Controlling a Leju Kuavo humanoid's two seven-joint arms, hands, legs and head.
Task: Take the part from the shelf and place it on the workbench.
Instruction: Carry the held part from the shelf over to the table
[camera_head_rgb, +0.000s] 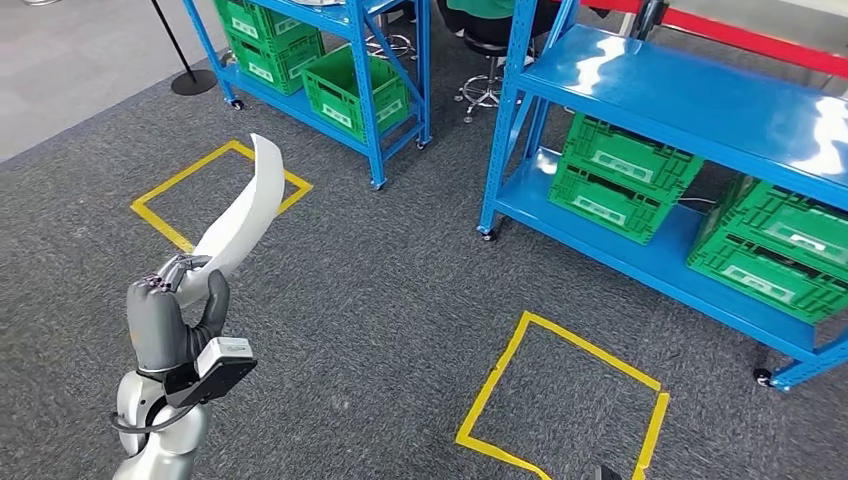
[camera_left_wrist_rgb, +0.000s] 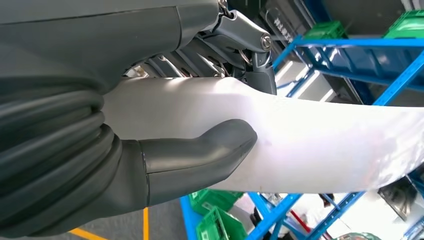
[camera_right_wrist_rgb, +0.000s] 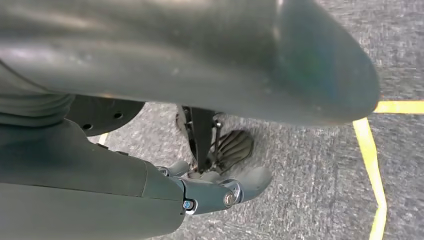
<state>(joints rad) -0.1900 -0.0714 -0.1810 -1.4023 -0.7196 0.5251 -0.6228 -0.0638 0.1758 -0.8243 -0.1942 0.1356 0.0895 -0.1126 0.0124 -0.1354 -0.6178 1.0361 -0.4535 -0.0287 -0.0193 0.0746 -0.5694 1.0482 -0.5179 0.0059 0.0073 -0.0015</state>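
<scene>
Green crates (camera_head_rgb: 620, 178) sitting on blue shelves (camera_head_rgb: 700, 110), contents hidden. Grey carpet (camera_head_rgb: 380, 290) marked with yellow tape squares (camera_head_rgb: 560, 395). Left hand (camera_head_rgb: 175, 310) clasping white curved part (camera_head_rgb: 240, 215), raised. Right hand (camera_right_wrist_rgb: 215, 185) empty, fingers loosely curled.

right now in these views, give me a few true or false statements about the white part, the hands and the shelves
1. The left hand grips the white curved part. True.
2. The white part lies on the carpet inside a yellow tape square. False: it is held up in the air by the left hand.
3. Green crates sit on the lower level of the blue shelf. True.
4. The right hand holds a green crate. False: it holds nothing and hangs over grey carpet beside yellow tape.
5. The top level of the blue shelf on the right is stacked with crates. False: its visible top is bare.
</scene>
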